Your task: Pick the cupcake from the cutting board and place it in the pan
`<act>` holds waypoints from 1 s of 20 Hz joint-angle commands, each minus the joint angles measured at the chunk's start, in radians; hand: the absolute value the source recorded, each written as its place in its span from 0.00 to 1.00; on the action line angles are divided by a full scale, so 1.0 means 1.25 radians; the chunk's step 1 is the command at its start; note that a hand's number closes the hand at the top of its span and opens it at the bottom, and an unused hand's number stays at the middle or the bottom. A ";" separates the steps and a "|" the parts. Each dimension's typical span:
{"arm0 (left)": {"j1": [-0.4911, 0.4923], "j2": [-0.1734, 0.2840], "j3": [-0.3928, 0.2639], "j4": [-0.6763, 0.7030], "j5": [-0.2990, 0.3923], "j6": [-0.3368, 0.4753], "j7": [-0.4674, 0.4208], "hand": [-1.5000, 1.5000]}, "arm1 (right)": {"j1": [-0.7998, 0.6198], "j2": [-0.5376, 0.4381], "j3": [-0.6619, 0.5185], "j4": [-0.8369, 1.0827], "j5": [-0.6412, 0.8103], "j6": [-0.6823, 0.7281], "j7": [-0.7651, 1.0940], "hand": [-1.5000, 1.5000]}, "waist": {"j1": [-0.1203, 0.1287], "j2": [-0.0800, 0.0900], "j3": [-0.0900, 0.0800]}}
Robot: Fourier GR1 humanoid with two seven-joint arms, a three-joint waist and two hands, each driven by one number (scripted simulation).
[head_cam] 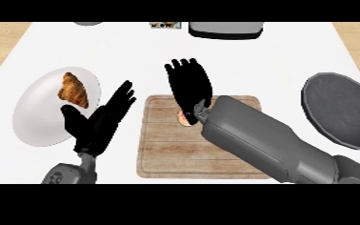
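Two hands show, and only the right hand (188, 83) is at work. We have it reaching over the far edge of the board (169, 148), palm down, fingers spread and straight, nothing held. The cupcake (184, 118) is mostly hidden beneath our wrist; only a small pinkish sliver peeks out on the board, just under the heel of the hand. We cannot tell whether the hand touches it.

Our left hand (98, 121) rests open beside the board's left edge, fingers up, near a white plate (32, 119) that carries a croissant (73, 90).

The pan (334, 109) sits well apart at the right edge, dark, with nothing visible in it.

We judge the task barely begun: the cupcake is not yet grasped, not lifted, not moved. What is left is nearly everything: closing the fingers round the cupcake, raising it off the board, carrying it rightward across the counter, and setting it down inside the pan.
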State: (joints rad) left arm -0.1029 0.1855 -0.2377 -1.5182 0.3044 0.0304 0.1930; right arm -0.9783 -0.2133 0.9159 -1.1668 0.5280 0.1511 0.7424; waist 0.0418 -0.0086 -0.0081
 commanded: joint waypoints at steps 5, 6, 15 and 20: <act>-0.013 -0.018 -0.014 -0.007 -0.006 0.006 0.008 0.50 | -0.128 0.167 0.018 0.161 -0.129 0.380 0.292 0.00 | 0.018 0.006 0.001; -0.014 -0.006 0.004 0.017 0.002 -0.006 0.000 0.50 | -0.099 0.167 0.041 0.158 -0.149 0.393 0.315 0.00 | 0.008 0.007 0.002; 0.000 0.002 0.002 -0.012 0.010 -0.023 0.012 0.50 | -0.142 0.169 0.093 0.191 -0.319 0.407 0.447 0.00 | 0.026 0.003 0.003; -0.017 0.015 0.023 0.000 0.020 -0.034 0.024 0.50 | -0.128 0.170 0.166 0.212 -0.341 0.350 0.464 0.00 | 0.017 0.007 0.004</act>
State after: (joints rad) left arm -0.1191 0.1801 -0.2286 -1.5057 0.3077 0.0106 0.1975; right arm -1.1481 -0.0277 1.0628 -0.9164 0.1374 0.5549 1.1009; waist 0.0634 -0.0013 -0.0037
